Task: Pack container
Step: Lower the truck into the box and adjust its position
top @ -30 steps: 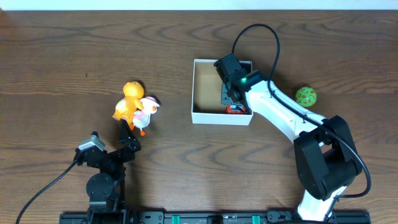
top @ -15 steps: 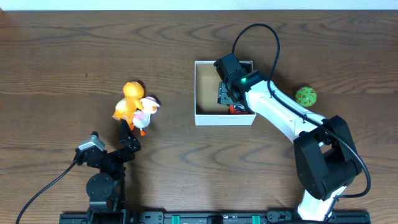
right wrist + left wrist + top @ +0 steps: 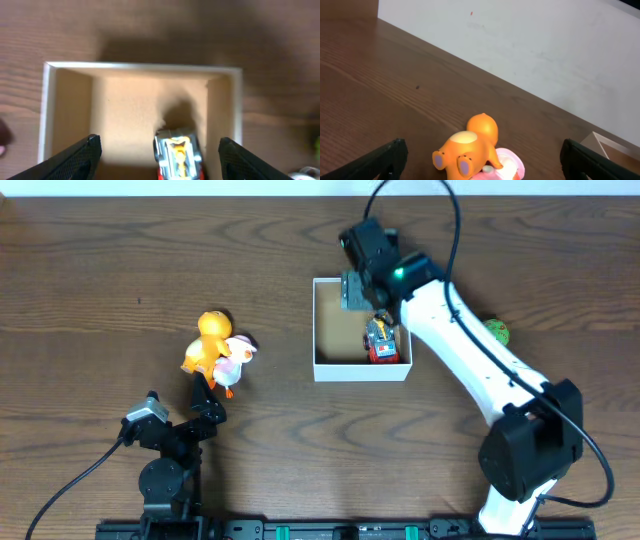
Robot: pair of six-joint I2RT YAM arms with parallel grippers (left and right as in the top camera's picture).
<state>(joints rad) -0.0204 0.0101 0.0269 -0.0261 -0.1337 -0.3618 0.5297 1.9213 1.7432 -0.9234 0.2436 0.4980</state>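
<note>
Overhead looks straight down from afar, while the left wrist camera looks low and forward, close on the orange toy point(image 3: 470, 147) just ahead of the left gripper point(image 3: 483, 152), and the right wrist camera looks down into the container point(image 3: 140, 66) close beneath the right gripper point(image 3: 159, 145), both things also showing overhead.

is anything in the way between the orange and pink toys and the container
Nothing visible: bare table lies between the orange toy, the pink toy and the container. The right gripper hangs open above its far side; a toy car lies inside.

The container point(image 3: 360, 371) holds 1 red toy car point(image 3: 379, 341) near the right gripper point(image 3: 355, 291).
</note>
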